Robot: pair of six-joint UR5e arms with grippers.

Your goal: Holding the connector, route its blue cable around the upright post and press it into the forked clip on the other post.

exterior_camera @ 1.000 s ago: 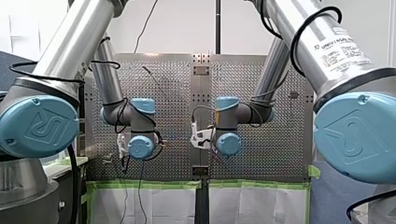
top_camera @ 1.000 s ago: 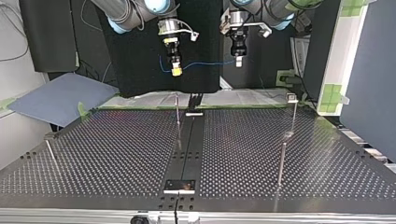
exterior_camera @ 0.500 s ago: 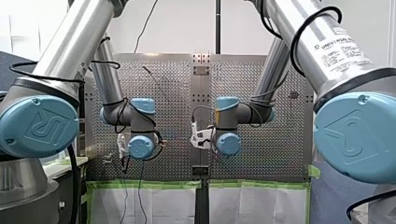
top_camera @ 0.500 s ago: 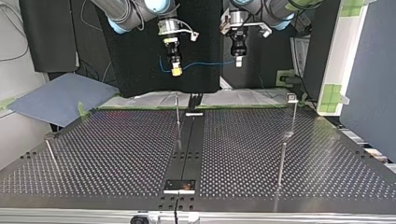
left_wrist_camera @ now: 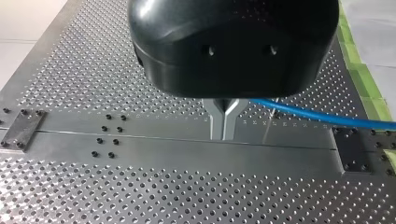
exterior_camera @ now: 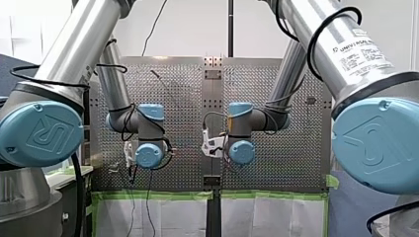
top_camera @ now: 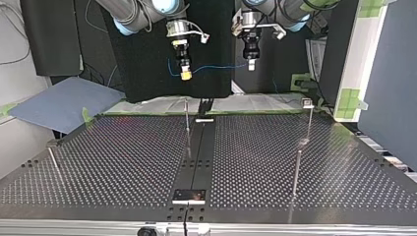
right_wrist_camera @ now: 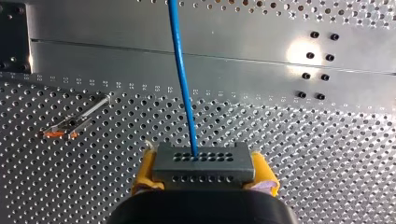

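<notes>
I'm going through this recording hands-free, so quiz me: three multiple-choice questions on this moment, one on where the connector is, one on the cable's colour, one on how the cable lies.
1. Where is the connector?
A. between my right gripper's yellow pads
B. atop a post
C. in a person's hand

2. What colour is the cable?
A. red
B. blue
C. green

3. How does the cable lie?
A. pressed into a clip
B. coiled in a heap
C. strung in the air from my right gripper to my left gripper

Answers:
1 A: the right wrist view shows the pads clamping its two ends.
2 B: it is blue in both wrist views.
3 C: the top view shows it spanning the gap between the grippers, above the table.
</notes>
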